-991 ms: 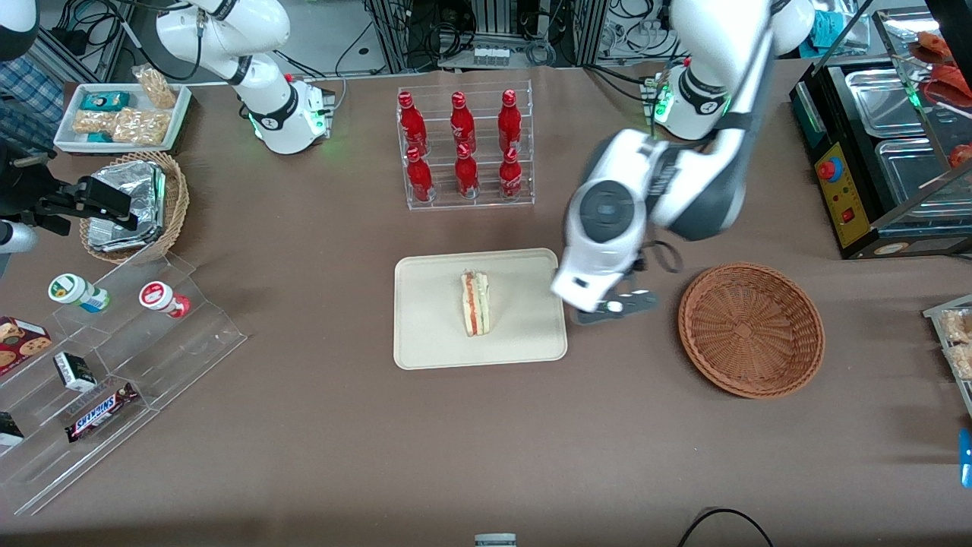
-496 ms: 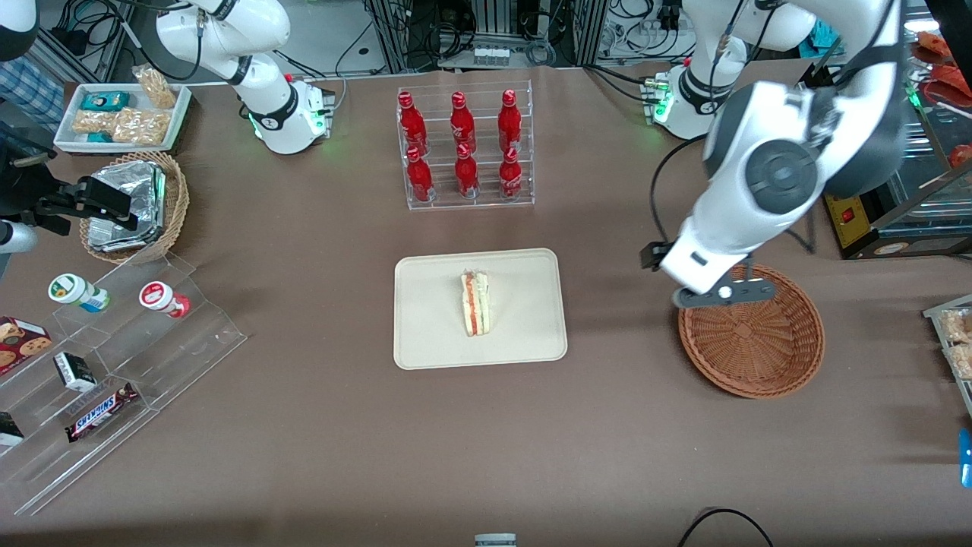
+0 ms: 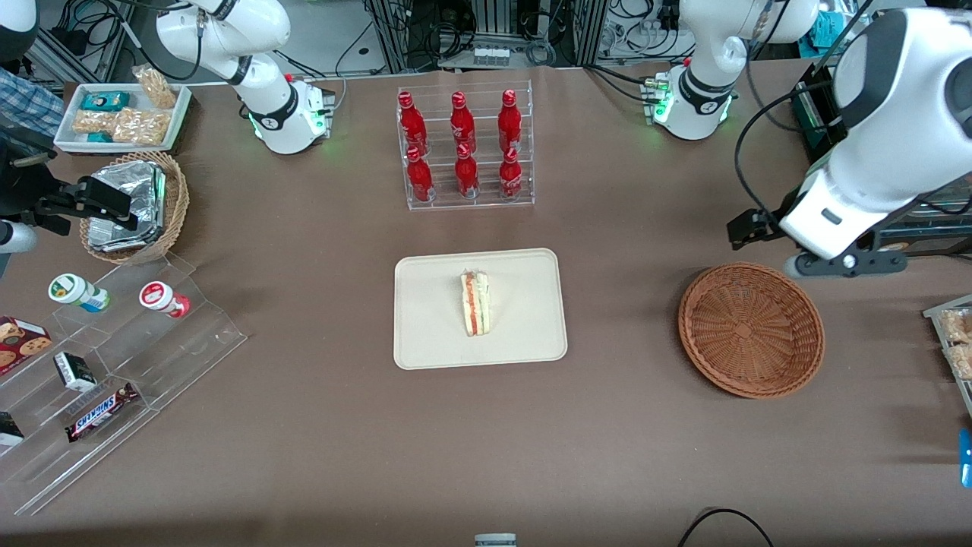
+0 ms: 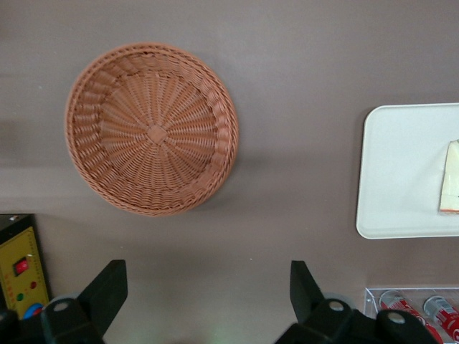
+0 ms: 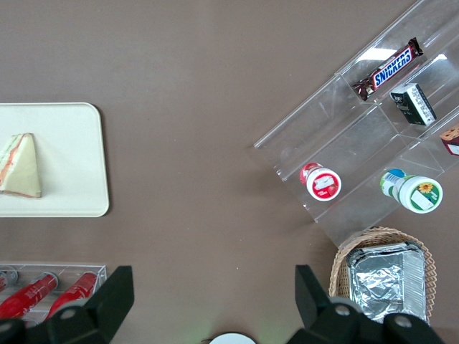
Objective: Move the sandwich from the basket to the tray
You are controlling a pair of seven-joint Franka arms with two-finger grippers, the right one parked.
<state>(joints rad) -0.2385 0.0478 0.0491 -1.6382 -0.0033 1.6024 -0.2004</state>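
The sandwich lies on the cream-beige tray at the table's middle, its red and green filling edge facing up. It also shows in the left wrist view on the tray, and in the right wrist view. The reddish-brown wicker basket holds nothing; it shows in the left wrist view too. My left gripper hangs high above the table, a little farther from the front camera than the basket, toward the working arm's end. In the left wrist view the gripper is open and holds nothing.
A clear rack of red bottles stands farther from the front camera than the tray. A black appliance with a yellow panel stands near my gripper. A stepped acrylic shelf of snacks and a light wicker basket of foil packets lie toward the parked arm's end.
My left gripper has swung from beside the tray, over the basket, out toward the working arm's end, rising. The sandwich stays on the tray.
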